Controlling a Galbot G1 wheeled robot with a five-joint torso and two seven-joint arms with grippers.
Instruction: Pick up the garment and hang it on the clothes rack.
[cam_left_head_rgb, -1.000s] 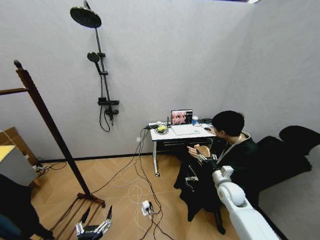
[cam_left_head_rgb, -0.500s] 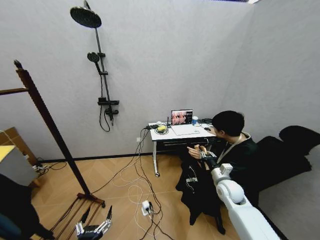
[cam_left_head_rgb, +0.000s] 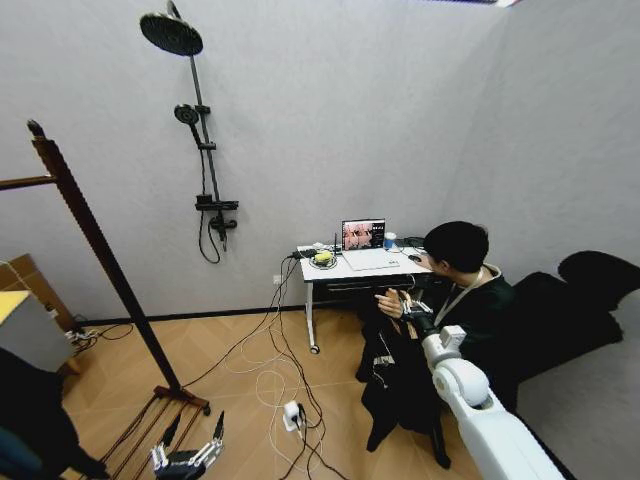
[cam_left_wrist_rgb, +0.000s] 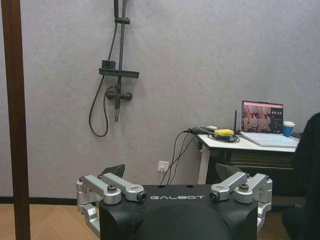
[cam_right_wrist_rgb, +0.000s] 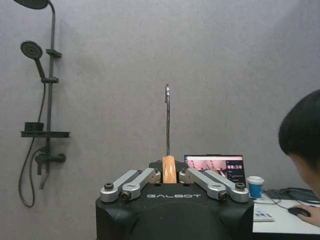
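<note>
A: Report the right gripper (cam_right_wrist_rgb: 169, 176).
B: Its fingers are closed on the pale wooden hanger (cam_right_wrist_rgb: 169, 170); the metal hook (cam_right_wrist_rgb: 167, 117) stands upright above them. In the head view the gripper (cam_left_head_rgb: 405, 303) is extended forward at the right, near the white desk (cam_left_head_rgb: 345, 268).

A: Describe the garment (cam_left_head_rgb: 395, 385).
B: Plain black soft cloth, hanging in loose folds below the right gripper, its lower edge above the wooden floor (cam_left_head_rgb: 240, 400). It hangs just beside a seated person and partly in front of them. Small pale details show on its front; what they are cannot be told.

A: Location of the clothes rack (cam_left_head_rgb: 100, 250)?
B: At the left, well apart from the garment. Its dark reddish-brown post slants upward to a ball finial, with a slatted base on the floor.

A: Report the left gripper (cam_left_head_rgb: 187, 455).
B: Low at the left, near the rack base. Its fingers (cam_left_wrist_rgb: 112, 170) are spread wide and hold nothing.
</note>
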